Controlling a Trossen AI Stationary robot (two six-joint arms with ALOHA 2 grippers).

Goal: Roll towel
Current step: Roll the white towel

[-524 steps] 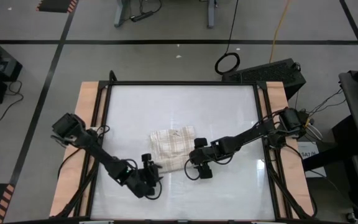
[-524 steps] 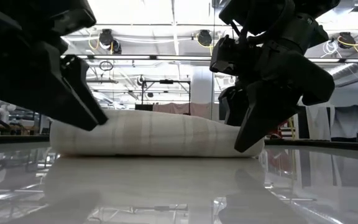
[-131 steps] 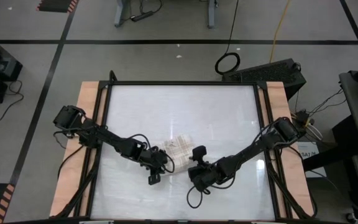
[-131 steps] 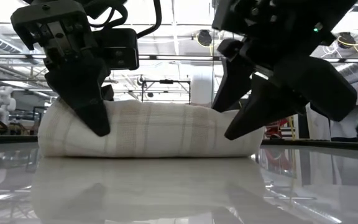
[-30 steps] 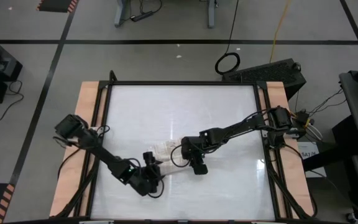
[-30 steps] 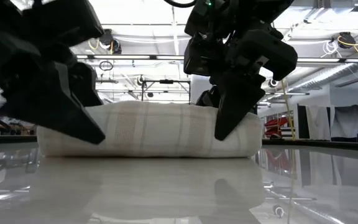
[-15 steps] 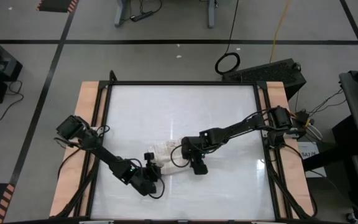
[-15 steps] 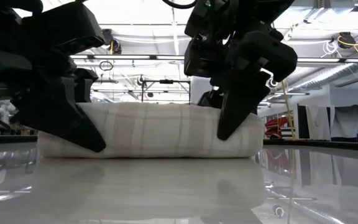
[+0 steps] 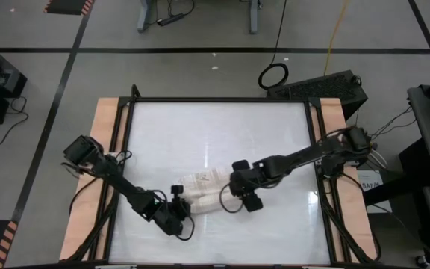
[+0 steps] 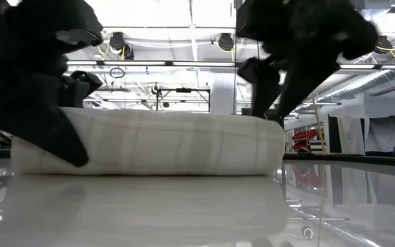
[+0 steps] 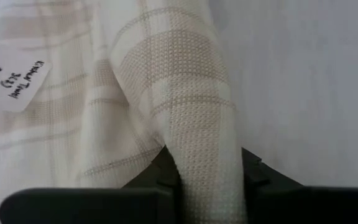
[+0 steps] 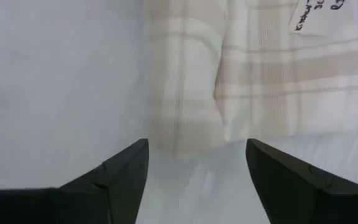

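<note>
Now our left gripper pinches the rolled cream plaid cloth towel to keep it tight, right gripper spread wide just beside it.

towel on table, toward the near edge, about mid-width. left gripper at its left end, right gripper just beside its right end.

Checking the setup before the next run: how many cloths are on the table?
1: the towel lies rolled near the table's front middle, between the two arms. None other shows.
</note>
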